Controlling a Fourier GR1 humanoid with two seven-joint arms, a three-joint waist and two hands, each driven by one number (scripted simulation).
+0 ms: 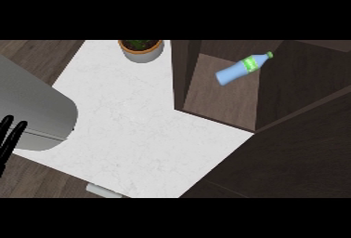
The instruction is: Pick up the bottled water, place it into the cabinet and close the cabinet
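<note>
Blue water bottle (243,69) with green label and green cap, lying tilted inside the open dark brown cabinet (219,100), cap pointing up and to the right.

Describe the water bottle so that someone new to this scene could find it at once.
Start at the dark wooden cabinet at the right of the white counter. Inside its open compartment the water bottle lies tilted, cap toward the upper right. It is pale blue with a green label and cap, unlike the potted plant at the counter's far edge.
</note>
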